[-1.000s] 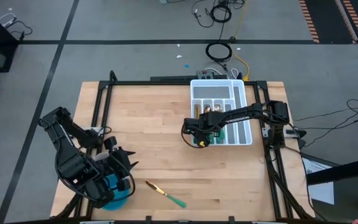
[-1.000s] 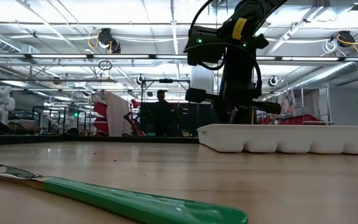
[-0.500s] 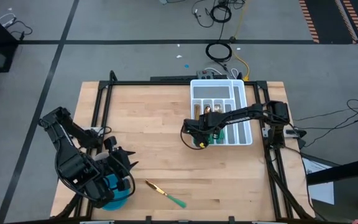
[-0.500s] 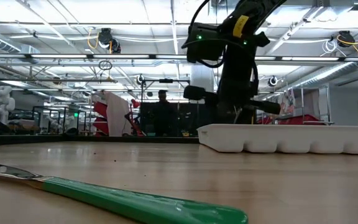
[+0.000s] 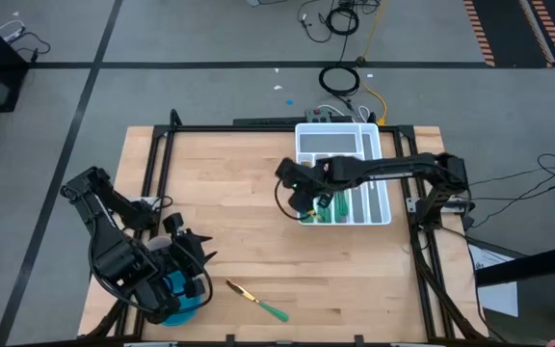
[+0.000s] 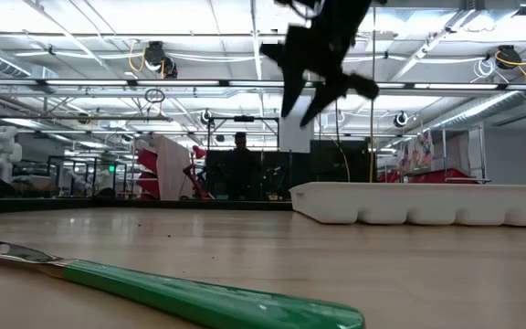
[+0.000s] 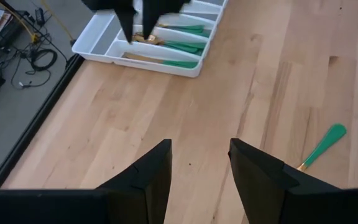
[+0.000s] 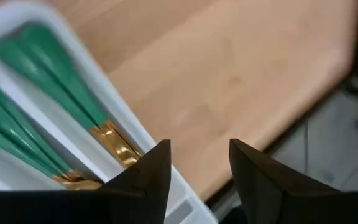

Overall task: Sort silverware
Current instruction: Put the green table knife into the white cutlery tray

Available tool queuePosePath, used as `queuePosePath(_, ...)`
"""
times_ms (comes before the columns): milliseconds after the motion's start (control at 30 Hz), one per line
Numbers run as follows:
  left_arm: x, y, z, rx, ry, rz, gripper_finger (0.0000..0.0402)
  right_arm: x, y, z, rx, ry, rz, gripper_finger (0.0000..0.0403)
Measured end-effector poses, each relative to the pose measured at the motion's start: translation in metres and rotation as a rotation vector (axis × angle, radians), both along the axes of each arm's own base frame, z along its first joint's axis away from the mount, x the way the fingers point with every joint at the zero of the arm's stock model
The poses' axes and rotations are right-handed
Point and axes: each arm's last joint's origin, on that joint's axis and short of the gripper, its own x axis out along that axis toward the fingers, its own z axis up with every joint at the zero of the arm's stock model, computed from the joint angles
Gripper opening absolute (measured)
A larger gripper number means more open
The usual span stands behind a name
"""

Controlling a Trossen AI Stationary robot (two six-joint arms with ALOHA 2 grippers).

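While handle nears table edge, knife (image 5: pixel 256 300) lies diagonal

I was working in a big industrial lab hall. Far beyond my right gripper (image 6: pixel 310 87), ceiling trusses with pipes (image 6: pixel 108 87) and strip lights (image 6: pixel 53 123) ran overhead, a person (image 6: pixel 237 164) stood among racks, and below the tool, grey floor with taped lines (image 5: pixel 94 64) and loose cables (image 5: pixel 339 79) surrounded the framed bench (image 5: pixel 229 202).
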Motion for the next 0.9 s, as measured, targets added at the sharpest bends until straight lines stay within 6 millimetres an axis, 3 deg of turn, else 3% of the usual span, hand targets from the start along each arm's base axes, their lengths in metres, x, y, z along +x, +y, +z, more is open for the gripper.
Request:
queuePosePath(133,0.004,0.000,-0.003,0.011,0.018,0.004,0.0169,0.000,0.021,0.038,0.167,-0.169,-0.251,0.0151)
queuePosePath(233,0.004,0.000,-0.003,0.012,0.021,0.003,0.0169,0.003,0.051,0.062,0.400,-0.323,-0.462,0.0151)
queuePosePath(367,0.003,0.000,-0.004,0.012,0.034,0.002,0.0169,0.011,0.102,0.075,0.720,-0.430,-0.624,0.0151)
queuePosePath(600,0.002,0.000,-0.005,-0.009,0.073,-0.004,0.0169,0.025,0.187,0.055,1.034,-0.474,-0.772,0.0151)
queuePosePath(767,0.002,0.000,-0.005,-0.013,0.077,-0.006,0.0169,0.047,0.234,0.013,1.066,-0.418,-0.815,0.0151)
queuePosePath(900,0.001,-0.001,-0.005,-0.024,0.087,-0.010,0.0169,0.067,0.259,-0.021,1.010,-0.340,-0.853,0.0151)
